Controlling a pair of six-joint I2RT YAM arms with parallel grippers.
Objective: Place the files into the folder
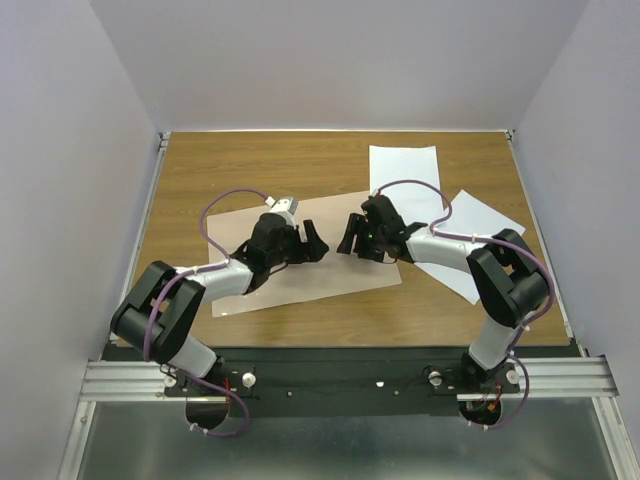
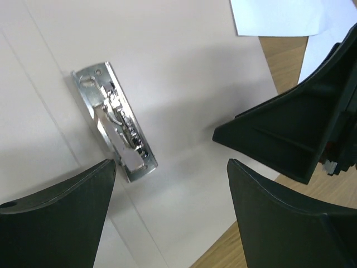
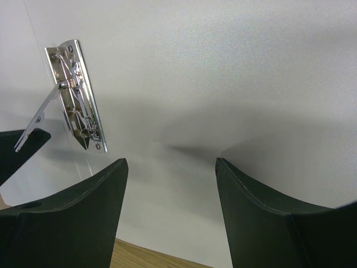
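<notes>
Beneath the left end effector (image 1: 318, 243) and the right end effector (image 1: 352, 240), both hovering with fingers apart and holding nothing, lies the folder (image 1: 300, 285). It is opened flat on the table (image 1: 230, 165), pinkish-tan and glossy, with a bright metal clip (image 2: 114, 120) whose lever appears lifted. Beyond and outboard of the right end effector lie the files (image 1: 404, 165), two blank white sheets, the nearer one partly under that arm. Likely handling: the sheets are light, limp and flush with the table, so a free corner or edge seems the best hold. The folder's smooth face may let them slide.
</notes>
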